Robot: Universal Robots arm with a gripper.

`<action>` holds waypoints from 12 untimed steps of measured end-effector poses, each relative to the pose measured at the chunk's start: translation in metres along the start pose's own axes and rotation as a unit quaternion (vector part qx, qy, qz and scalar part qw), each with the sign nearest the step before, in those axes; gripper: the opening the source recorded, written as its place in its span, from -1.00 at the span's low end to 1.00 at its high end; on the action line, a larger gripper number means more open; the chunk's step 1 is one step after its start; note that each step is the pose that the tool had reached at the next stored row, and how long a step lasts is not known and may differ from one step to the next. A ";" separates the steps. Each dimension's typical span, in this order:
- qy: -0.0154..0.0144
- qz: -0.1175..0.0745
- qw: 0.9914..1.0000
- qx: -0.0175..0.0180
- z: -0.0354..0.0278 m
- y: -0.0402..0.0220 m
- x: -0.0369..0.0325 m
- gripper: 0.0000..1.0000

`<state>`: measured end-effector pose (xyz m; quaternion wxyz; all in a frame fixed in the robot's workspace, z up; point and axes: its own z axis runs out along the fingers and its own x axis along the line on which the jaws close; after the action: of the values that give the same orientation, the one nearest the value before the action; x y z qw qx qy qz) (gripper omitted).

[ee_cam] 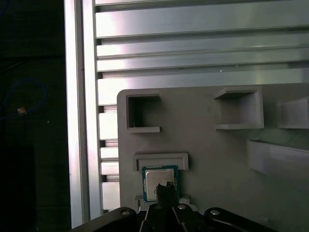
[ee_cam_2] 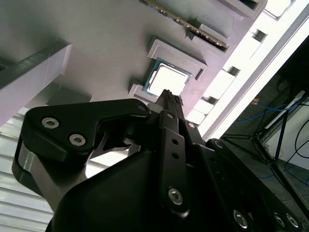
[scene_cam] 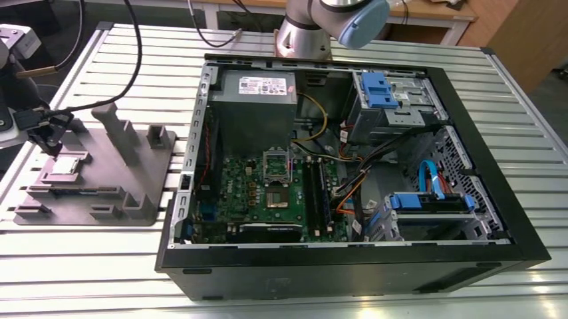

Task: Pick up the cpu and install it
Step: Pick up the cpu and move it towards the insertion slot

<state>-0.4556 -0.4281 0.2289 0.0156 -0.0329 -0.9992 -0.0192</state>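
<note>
One cpu (ee_cam: 157, 176) sits nested in the grey fixture (ee_cam: 207, 154), lower centre, likely for repeatable pickup; tool (ee_cam: 165, 187) hangs right over it, tips pressed together, gripping nothing.

Cpu (ee_cam: 160, 181): pale silver top, green rim. Gripper (ee_cam: 166, 189): matte black. Fixture plate (scene_cam: 146, 179): plain grey. Motherboard (scene_cam: 266, 199): green; blue bracket (scene_cam: 377, 90) at its 1 o'clock. Case (scene_cam: 355, 272): black. Table (scene_cam: 89, 266): silver, ribbed stripes.
</note>
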 end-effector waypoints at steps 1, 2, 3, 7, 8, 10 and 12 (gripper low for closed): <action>0.000 0.000 1.000 0.000 0.0000 0.0000 0.0000 -0.79; 0.000 0.000 1.000 0.000 0.0000 0.0000 0.0000 -0.79; 0.000 0.000 1.000 0.000 0.0000 0.0000 0.0000 -0.79; 0.000 0.000 1.000 0.000 0.0000 0.0000 0.0000 -0.79; 0.000 0.000 1.000 0.000 0.0000 0.0000 0.0000 -0.79; 0.000 0.000 1.000 0.000 0.0000 0.0000 0.0000 -0.77; 0.000 0.000 1.000 0.000 0.0000 0.0000 0.0000 -0.66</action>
<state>-0.4556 -0.4281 0.2289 0.0155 -0.0328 -0.9992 -0.0192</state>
